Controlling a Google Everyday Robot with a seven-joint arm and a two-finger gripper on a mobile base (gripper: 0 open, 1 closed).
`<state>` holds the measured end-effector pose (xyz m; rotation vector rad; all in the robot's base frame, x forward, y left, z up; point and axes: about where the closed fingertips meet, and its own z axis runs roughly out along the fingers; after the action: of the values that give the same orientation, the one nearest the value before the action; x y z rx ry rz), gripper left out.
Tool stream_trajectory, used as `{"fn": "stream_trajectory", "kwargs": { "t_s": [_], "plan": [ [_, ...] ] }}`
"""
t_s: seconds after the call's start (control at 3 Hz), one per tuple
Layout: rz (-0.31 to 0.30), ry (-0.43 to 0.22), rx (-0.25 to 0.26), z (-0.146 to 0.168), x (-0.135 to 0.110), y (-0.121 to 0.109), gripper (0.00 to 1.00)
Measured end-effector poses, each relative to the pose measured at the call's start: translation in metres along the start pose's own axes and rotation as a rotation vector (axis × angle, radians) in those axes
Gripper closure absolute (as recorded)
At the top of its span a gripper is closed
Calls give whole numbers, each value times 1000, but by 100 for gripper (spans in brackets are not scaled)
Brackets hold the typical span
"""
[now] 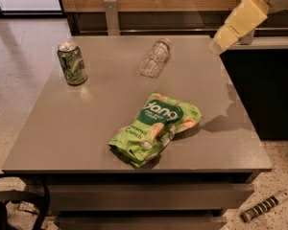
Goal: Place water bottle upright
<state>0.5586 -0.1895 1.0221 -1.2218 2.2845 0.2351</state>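
Up top, mid-frame, the water bottle (156, 59) is seen lying on its side on the table (86, 128). Being round, it could get nudged into a roll toward the chip bag (156, 128) if approached off-centre. At upper right the gripper (221, 40) is hung in the air, well apart from it; nothing is seen held or touched, and released or clenched can't be told.

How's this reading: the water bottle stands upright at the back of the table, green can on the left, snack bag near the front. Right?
No. The camera view shows the water bottle lying on its side, not upright. The rest holds: back of the table, green can left, snack bag near the front. The gripper is at upper right, apart from the bottle.
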Motion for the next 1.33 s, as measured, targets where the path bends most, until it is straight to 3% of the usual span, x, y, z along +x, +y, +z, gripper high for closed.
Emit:
{"fn": "stream_trajectory", "kwargs": {
  "t_s": [0.33, 1.0, 1.33],
  "plan": [
    [130, -19, -10, 23, -31, -9, 0],
    [362, 66, 24, 74, -81, -4, 0],
    [370, 67, 25, 75, -81, -6, 0]
  ]
}}
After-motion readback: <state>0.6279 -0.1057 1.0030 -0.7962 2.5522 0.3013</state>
